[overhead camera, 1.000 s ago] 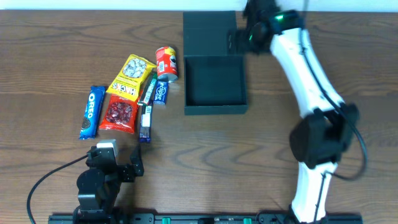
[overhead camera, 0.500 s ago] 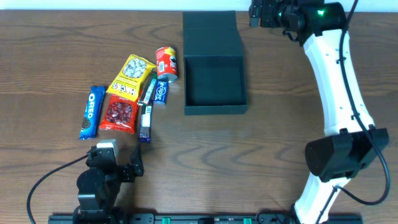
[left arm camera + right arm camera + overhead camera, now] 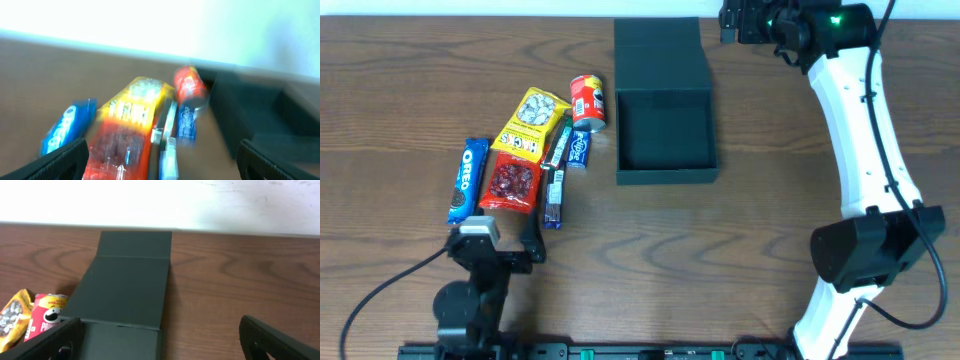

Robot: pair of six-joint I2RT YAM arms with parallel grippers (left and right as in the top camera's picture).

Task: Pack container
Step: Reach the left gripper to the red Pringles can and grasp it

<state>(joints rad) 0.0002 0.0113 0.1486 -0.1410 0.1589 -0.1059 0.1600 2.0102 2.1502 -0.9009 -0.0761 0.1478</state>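
The container (image 3: pixel 666 176) sat far-centre on the tabletop (image 3: pixel 740 260), lid (image 3: pixel 658 52) flapped back so I could reach its empty well. My left claw (image 3: pixel 170 160) gaped wide, facing the snacks (image 3: pixel 515 160); my right claw (image 3: pixel 165 339) hovered wide beyond the lid, clear of the path.

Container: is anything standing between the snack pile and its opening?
Nothing visible does. The container is open and empty, its lid folded back flat on the far side, and the snacks lie beside it with bare wood between.
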